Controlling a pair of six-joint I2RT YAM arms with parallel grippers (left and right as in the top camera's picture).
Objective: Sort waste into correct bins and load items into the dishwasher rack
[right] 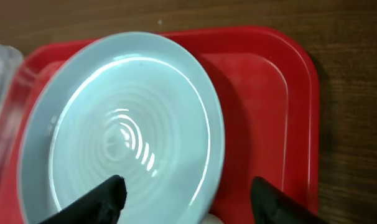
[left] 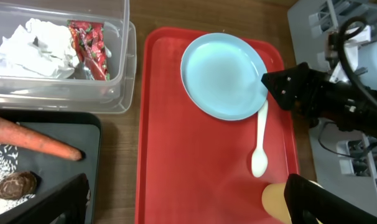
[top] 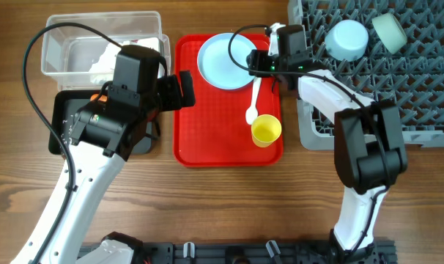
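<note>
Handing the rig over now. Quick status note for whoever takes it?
Left gripper: open, empty, over the left edge of the red tray. Right gripper: open, above the plate.
Done: tissue and wrapper in the clear bin; carrot, rice and brown lump in the black bin; two bowls in the rack.
To do: plate, spoon and yellow cup, all on the tray, go to the rack.

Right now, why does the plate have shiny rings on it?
Right wrist view: that's glare, light bouncing off the plate in curved white streaks, and the right hand at the bottom looks dark and soft-edged, too close to be sharp. Left wrist view: the plate only shows a soft, even sheen. Overhead view: it looks pale and flat, with no rings.
</note>
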